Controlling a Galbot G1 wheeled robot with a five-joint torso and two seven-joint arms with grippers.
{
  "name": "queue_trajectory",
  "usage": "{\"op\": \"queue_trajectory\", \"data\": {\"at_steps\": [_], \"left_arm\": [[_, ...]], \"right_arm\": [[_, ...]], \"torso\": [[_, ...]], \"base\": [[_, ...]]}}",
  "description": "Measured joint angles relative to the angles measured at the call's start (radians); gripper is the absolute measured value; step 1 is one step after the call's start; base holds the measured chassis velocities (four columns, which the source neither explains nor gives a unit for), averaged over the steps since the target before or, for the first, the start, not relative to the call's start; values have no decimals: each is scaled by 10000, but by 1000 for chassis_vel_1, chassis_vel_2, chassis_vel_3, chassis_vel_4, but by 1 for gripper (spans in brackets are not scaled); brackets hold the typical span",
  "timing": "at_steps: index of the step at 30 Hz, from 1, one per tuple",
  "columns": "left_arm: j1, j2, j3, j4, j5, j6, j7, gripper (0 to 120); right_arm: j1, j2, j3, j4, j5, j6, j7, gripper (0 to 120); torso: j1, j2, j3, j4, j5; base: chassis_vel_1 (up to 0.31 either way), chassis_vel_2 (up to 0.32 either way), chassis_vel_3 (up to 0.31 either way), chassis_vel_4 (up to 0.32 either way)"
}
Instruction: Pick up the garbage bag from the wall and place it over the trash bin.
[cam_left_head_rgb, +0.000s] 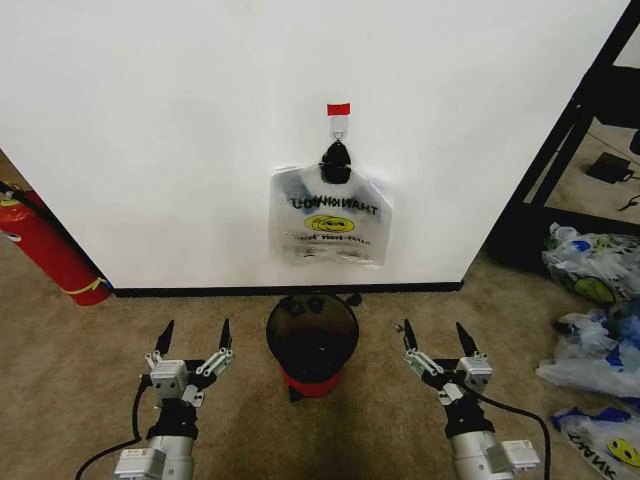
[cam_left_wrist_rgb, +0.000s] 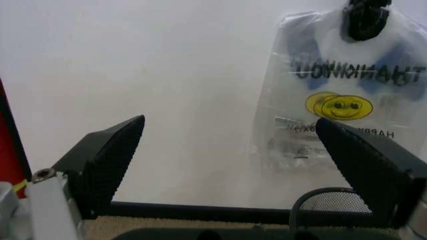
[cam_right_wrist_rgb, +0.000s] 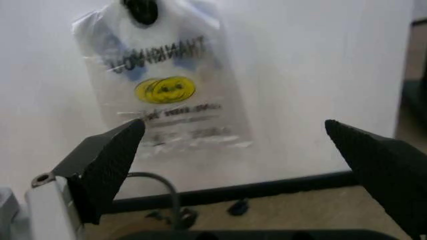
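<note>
Left hand (cam_left_head_rgb: 196, 337) and right hand (cam_left_head_rgb: 437, 337) — fingers spread apart, holding nothing — flank the trash bin (cam_left_head_rgb: 311, 343) on the carpet; beyond, the garbage bag (cam_left_head_rgb: 330, 222) hangs clipped against the wall (cam_left_head_rgb: 150, 130).

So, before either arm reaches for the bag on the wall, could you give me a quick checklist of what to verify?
1. garbage bag hanging from the hook by its black clip: ok.
2. left gripper open, low beside the trash bin: ok.
3. right gripper open, on the bin's other side: ok.
4. Bin upright below the bag: ok.
5. Bin unlined: ok.
6. How firmly the clip holds: cannot tell.
</note>
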Motion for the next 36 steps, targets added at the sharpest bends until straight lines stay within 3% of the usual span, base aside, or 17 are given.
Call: {"op": "queue_trajectory", "data": {"at_steps": [8,11,14,18,21,26,27,36], "left_arm": [[-195,15,94,72,194,90,13,100],[-67,109,94,184,463,62,10,100],[30,27,88,188,811,10,-39,100],[153,-239,143,9,1016,4,-49,100],[247,-509,178,-106,1192,4,-67,100],[414,-560,137,-254,1255,-10,-84,100],[494,-555,41,-283,1356,-49,-152,100],[427,-804,46,-110,1502,-111,-231,100]], "right_arm": [[1729,-1034,-172,-1120,3352,-829,-1616,100],[3415,-1626,-228,-2306,5747,-2115,-3113,100],[4884,-1741,-535,-3276,7213,-2856,-3484,100],[6466,-1679,-993,-4329,7769,-3073,-3629,100],[7865,-1479,-1574,-5516,7556,-3086,-3941,100],[8982,-1206,-1850,-6440,7289,-3037,-4068,100],[9783,-991,-1954,-7029,7383,-3008,-3977,100],[11061,-727,-1817,-8199,7452,-2889,-4014,100]], "torso": [[0,-2,0,-4,-1],[0,-2,1,1,1],[0,-2,1,0,1],[1,-2,1,5,0],[1,-2,2,0,0],[1,-3,2,2,0],[2,-2,2,2,-1],[1,-2,0,-1,-1]], "base": [[0,0,0,0],[0,0,0,0],[0,0,0,0],[0,0,0,0],[0,0,0,0],[0,0,0,0],[0,0,0,0],[0,0,0,0]]}}
